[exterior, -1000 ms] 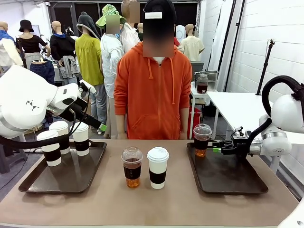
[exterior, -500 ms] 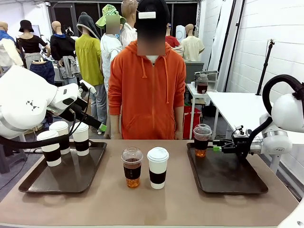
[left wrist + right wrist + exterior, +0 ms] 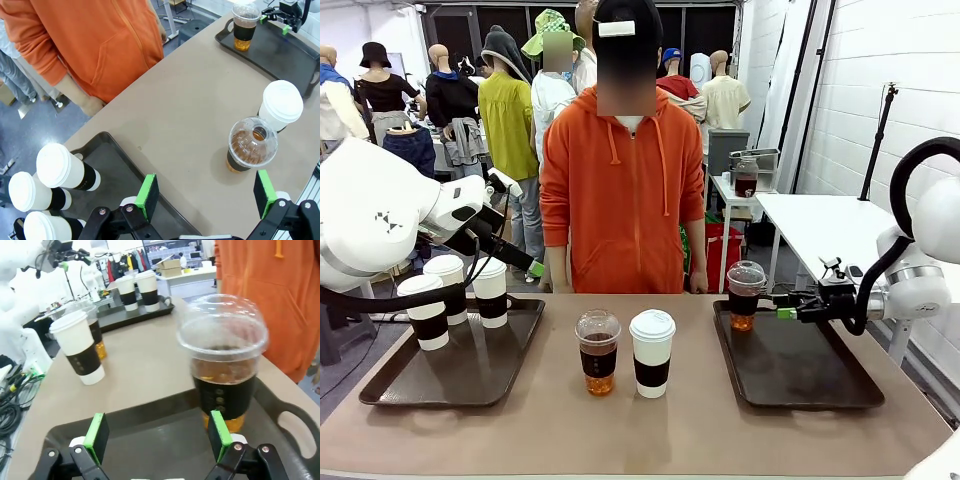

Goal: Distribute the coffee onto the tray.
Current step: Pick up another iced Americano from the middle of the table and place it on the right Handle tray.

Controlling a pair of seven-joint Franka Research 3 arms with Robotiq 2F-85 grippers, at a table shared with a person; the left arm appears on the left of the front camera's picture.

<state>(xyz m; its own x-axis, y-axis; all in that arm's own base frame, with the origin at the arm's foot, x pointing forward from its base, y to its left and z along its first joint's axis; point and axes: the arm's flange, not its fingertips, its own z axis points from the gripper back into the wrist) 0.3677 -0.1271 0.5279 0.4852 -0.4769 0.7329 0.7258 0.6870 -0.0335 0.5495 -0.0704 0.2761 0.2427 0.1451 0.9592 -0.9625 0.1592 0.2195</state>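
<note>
Three white paper cups with brown bands stand on the left tray. A clear dome-lidded cup of brown drink and a fourth white paper cup stand side by side on the table's middle. The second clear cup stands at the far left corner of the right tray. My right gripper is open just right of that cup, apart from it; in the right wrist view the cup stands beyond the green pads. My left gripper hangs open above the left tray's far right corner, holding nothing.
A person in an orange hoodie stands at the far side of the table, arms down. The table in front of the two middle cups is bare. A white side table stands behind the right tray.
My right gripper has drawn back to the right, away from the clear cup on the right tray. The person has shifted slightly left. The left arm is still.
</note>
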